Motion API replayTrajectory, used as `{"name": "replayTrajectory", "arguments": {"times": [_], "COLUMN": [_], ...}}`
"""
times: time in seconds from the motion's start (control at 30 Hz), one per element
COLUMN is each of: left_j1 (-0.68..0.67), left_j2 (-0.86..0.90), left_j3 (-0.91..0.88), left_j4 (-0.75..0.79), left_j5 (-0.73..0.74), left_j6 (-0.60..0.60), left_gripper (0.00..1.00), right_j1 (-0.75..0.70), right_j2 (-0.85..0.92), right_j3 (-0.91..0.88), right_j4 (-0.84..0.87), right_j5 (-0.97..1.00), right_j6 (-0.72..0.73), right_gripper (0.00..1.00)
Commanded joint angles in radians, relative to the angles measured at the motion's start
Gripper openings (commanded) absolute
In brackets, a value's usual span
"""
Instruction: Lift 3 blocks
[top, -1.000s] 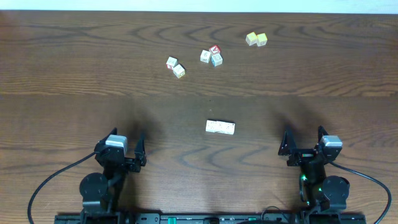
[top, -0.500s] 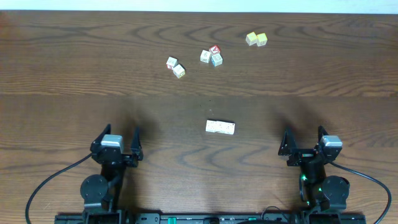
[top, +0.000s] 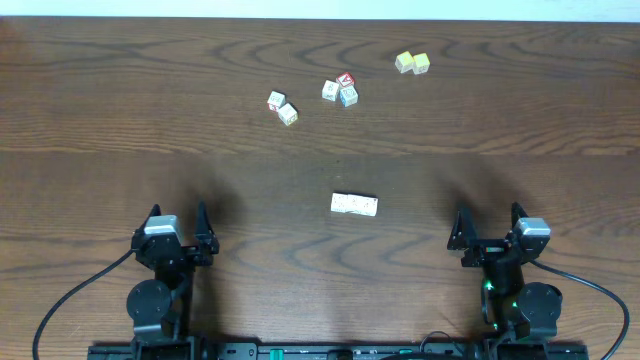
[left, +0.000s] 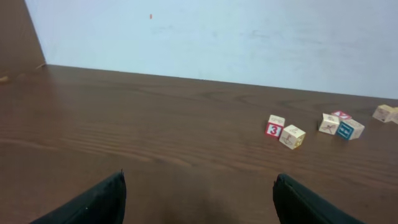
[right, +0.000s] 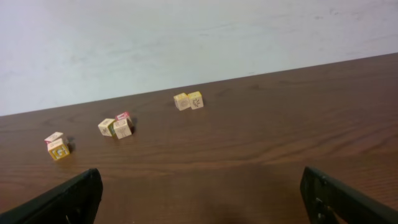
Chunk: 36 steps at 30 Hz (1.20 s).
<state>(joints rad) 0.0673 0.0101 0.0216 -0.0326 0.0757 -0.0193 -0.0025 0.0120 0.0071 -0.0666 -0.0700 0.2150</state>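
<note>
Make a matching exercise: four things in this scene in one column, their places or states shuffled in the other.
1 cream blocks
2 yellow-green cubes
3 red-3 cube
4 left gripper

a far side, rightmost pair
b near side, open and holding nothing
c a row, alone in the middle
d far side, leftmost, beside another cube

Pairs: 1-c, 2-a, 3-d, 4-b

I swung my left gripper (top: 178, 211) to the left along the near side, away from the middle. A second before, it had been turned toward the far right. It ended further left and squared up, pointing straight at the far side.
</note>
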Motion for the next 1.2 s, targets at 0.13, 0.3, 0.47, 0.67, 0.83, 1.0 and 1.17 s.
{"name": "replayTrajectory", "arguments": {"times": [0.13, 0.3, 0.47, 0.67, 0.83, 1.0, 1.17], "left_j1": [-0.008, -0.008, -0.008, -0.008, -0.008, -0.008, -0.008], "left_j2": [-0.009, -0.009, -0.009, -0.009, -0.009, -0.009, -0.009], "left_j3": [-0.018, -0.018, -0.018, -0.018, -0.018, -0.018, -0.018], "left_j4": [-0.038, -0.038, -0.038, -0.037, -0.034, -0.033, -0.033], "left_j5": [-0.029, -0.005, -0.001, -0.001, 0.006, 0.006, 0.006], "left_j6": [-0.019, 0.024, 0.026, 0.026, -0.005, -0.004, -0.005], "left_gripper": [0.76, 0.76, 0.76, 0.76, 0.76, 0.76, 0.76], "right_j1": [-0.010, -0.010, -0.010, -0.010, -0.010, -0.010, -0.010], "right_j2": [-0.007, -0.007, -0.007, -0.007, -0.007, -0.007, -0.007], "right_j3": [-0.002, -0.002, -0.002, -0.002, -0.002, -0.002, -0.002], "right_j4": [-0.005, -0.005, -0.005, -0.005, -0.005, -0.005, -0.005], "right_j5": [0.006, 0.006, 0.006, 0.006, 0.006, 0.006, 0.006], "right_j6": [-0.014, -0.014, -0.014, -0.014, -0.014, -0.014, -0.014], "right_gripper": [0.99, 0.99, 0.99, 0.99, 0.99, 0.99, 0.99]}}
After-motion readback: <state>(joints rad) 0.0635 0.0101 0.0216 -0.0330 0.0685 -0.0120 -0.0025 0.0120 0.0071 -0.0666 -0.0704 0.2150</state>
